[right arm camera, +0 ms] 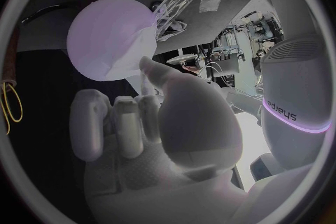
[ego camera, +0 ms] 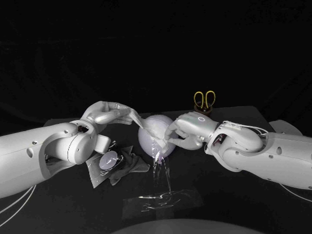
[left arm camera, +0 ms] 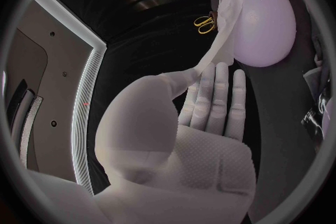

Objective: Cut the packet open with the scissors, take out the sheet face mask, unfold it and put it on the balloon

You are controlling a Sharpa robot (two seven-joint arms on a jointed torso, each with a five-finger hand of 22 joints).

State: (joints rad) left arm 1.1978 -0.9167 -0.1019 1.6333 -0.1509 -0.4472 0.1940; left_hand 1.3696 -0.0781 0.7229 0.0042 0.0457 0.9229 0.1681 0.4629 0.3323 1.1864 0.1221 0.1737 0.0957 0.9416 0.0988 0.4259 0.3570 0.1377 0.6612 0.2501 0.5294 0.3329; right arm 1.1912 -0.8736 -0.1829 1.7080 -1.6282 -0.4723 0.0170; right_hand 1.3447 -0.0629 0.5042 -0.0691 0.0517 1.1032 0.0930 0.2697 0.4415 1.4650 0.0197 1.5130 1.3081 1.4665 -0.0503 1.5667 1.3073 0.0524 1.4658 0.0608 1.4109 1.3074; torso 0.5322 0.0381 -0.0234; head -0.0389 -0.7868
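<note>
Balloon [ego camera: 160, 144]: you have one.
Sheet face mask [ego camera: 138, 119]: you have one.
Scissors [ego camera: 204, 99]: you have one pair, with two yellow loops.
Packet [ego camera: 107, 161]: you can count one.
Clear film [ego camera: 159, 197]: you get no sure count, because the crumpled pieces overlap.
Hands: you see two, the left hand [ego camera: 105, 113] and the right hand [ego camera: 187, 127].
Arms: you see two, both white.
Table [ego camera: 254, 114]: you have one.

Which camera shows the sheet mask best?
Left wrist view: the sheet mask shows full length against the balloon. Head view shows it stretched from the left hand; right wrist view, a patch on the balloon.
</note>
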